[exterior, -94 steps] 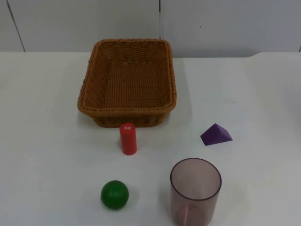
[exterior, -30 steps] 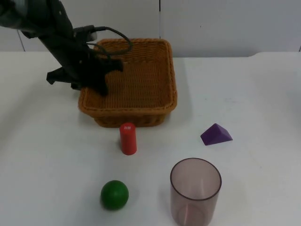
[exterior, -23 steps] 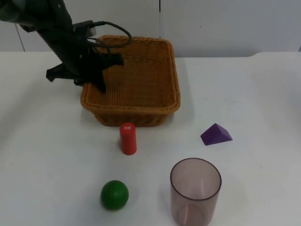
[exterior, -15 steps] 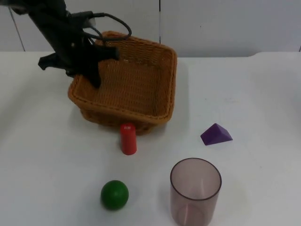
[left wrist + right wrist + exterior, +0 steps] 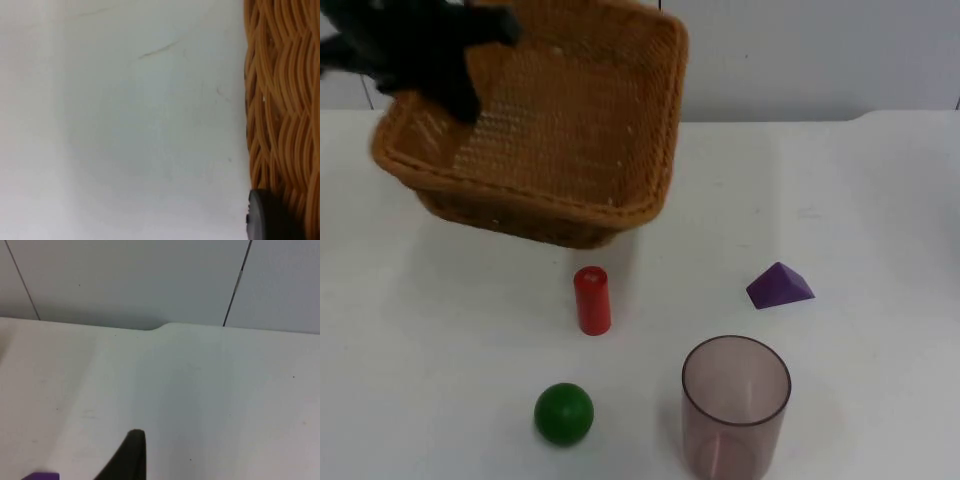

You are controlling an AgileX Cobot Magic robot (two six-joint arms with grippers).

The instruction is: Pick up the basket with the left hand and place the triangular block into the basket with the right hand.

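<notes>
Translucent smoky-pink plastic cup [image 5: 736, 404] stood nearest on the white table top [image 5: 880, 200], upright, mouth open. Beside it lay a glossy green ball [image 5: 563, 413]. Further back stood a red cylinder block [image 5: 592, 299], upright. Well to its right sat the purple triangular block [image 5: 779, 286], matte, sharp-edged, alone on the table, not in the basket. Right wrist view caught a purple sliver of that block [image 5: 40, 476] near a black fingertip; right gripper's jaw state could not be told. Farthest, the brown woven wicker basket [image 5: 560, 120], rectangular, hung tilted above the table, left gripper [image 5: 445, 75] clamped on its left rim. Left wrist view showed the braided weave [image 5: 282, 110] close up against bare table. Grey partition wall [image 5: 820, 50] stood behind.
</notes>
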